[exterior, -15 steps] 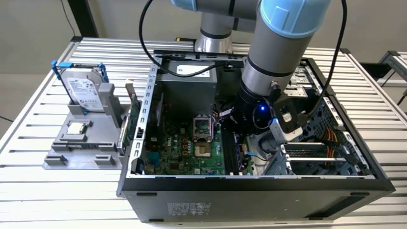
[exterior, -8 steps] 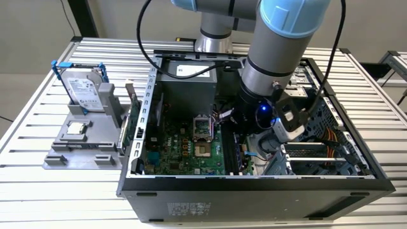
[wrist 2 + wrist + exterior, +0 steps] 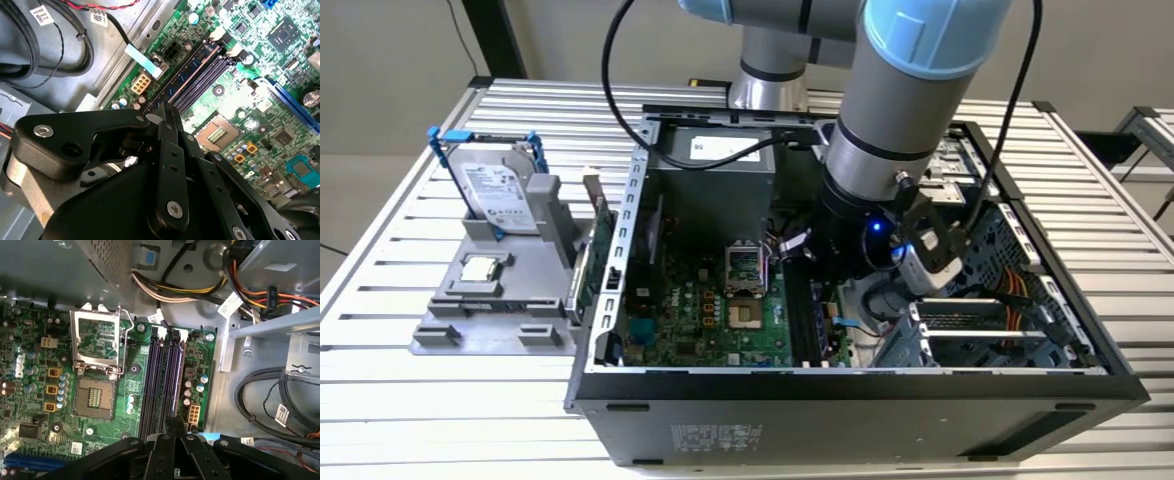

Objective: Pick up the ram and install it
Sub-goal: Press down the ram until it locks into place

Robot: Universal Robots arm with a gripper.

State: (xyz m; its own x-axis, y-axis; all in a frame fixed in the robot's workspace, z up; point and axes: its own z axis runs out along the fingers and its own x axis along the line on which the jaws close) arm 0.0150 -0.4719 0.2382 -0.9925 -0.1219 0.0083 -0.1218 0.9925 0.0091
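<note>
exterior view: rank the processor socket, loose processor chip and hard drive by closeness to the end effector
1. Processor socket, inside the case, just toward the exterior view's left of the end effector.
2. Processor chip, outside the case on the grey holder.
3. Hard drive, upright behind that chip.

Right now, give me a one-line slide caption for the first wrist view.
Pincer poised near the end of the memory slots on the motherboard, open processor socket beside them.

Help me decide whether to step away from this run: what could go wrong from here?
1. The gripper hangs just above the memory slots; a small misalignment could press on a slot edge instead of into it.
2. The open processor socket lies right beside the slots, so a sideways slip might hit its exposed contacts.
3. The cables near the slots' far end could snag.
</note>
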